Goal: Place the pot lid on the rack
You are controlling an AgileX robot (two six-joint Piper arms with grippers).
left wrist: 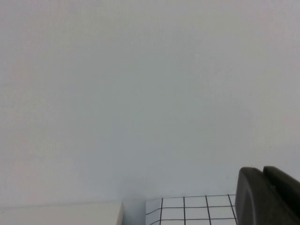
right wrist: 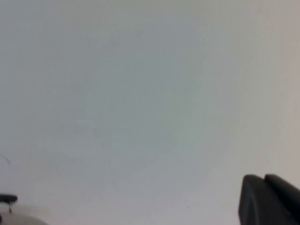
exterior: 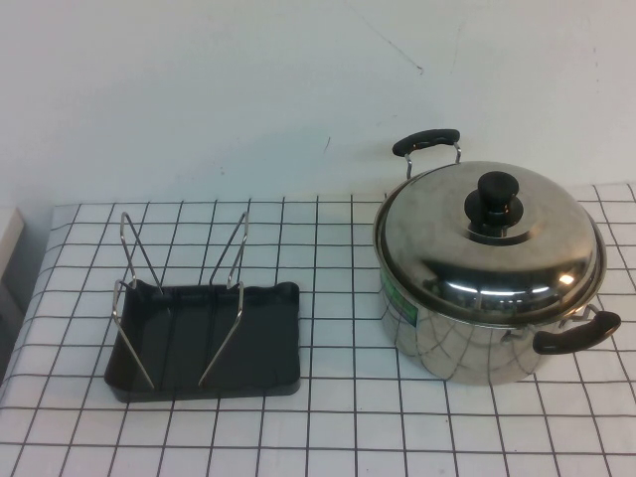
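The shiny domed pot lid point(exterior: 497, 238) with its black knob point(exterior: 498, 193) sits closed on the steel pot point(exterior: 467, 343) at the right of the table. At the left stands the rack point(exterior: 204, 338), a black tray with silver wire V uprights point(exterior: 234, 260). Neither arm shows in the high view. My left gripper point(left wrist: 263, 172) appears in the left wrist view, shut and empty, facing the pale wall over the table's far edge. My right gripper point(right wrist: 265, 179) is shut and empty too, facing the wall, with a pot handle point(right wrist: 8, 198) at that view's edge.
The table wears a white cloth with a black grid point(exterior: 338, 417). The pot has two black handles point(exterior: 425, 141), one at the back, one at the front right point(exterior: 576, 333). A pale block point(left wrist: 61, 213) lies beside the table's left edge.
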